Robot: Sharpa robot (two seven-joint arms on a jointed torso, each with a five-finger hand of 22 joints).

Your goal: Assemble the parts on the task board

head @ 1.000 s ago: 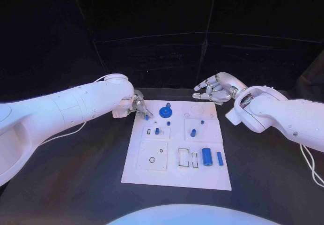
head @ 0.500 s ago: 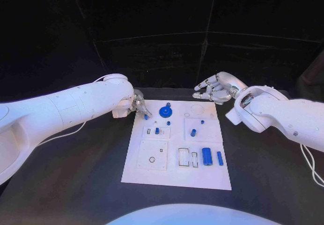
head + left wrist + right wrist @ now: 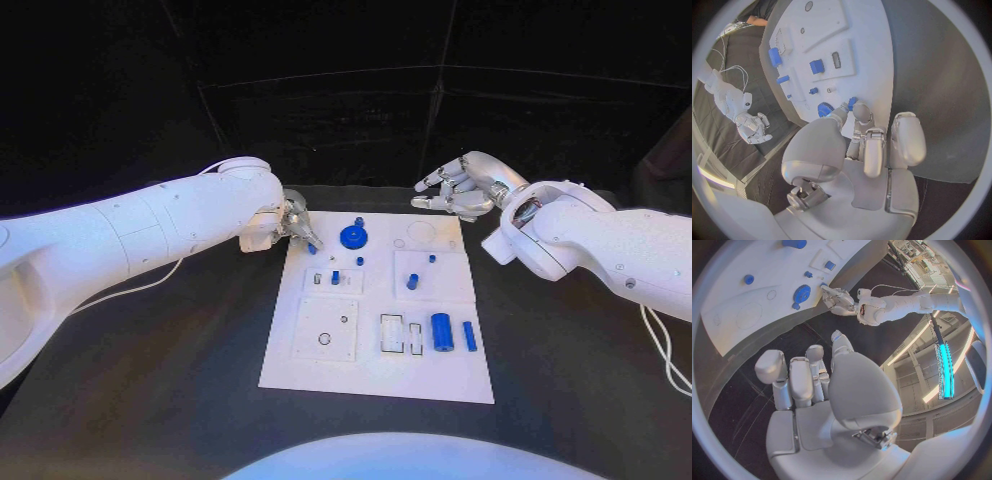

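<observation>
Task board (image 3: 378, 375) lies flat mid-tabletop (image 3: 173, 400), long side running away from the robot. Left hand (image 3: 294, 230) sits at the board's far left corner, fingertips pinching a small blue peg (image 3: 852, 103) just over the board edge; the other fingers curl alongside. Blue gear (image 3: 353, 238) stands on the board just beside that hand. Nearer the middle: small blue block (image 3: 336, 278) on the left raised plate, small blue pin (image 3: 411, 283) on the right one, a tiny blue stud (image 3: 431, 260) above it. Toward the near right: blue cylinder (image 3: 441, 333) and thin blue rod (image 3: 469, 337) lying side by side, parallel. Right hand (image 3: 459, 192) hovers past the far right corner, off the board, fingers loosely spread, holding nothing.
</observation>
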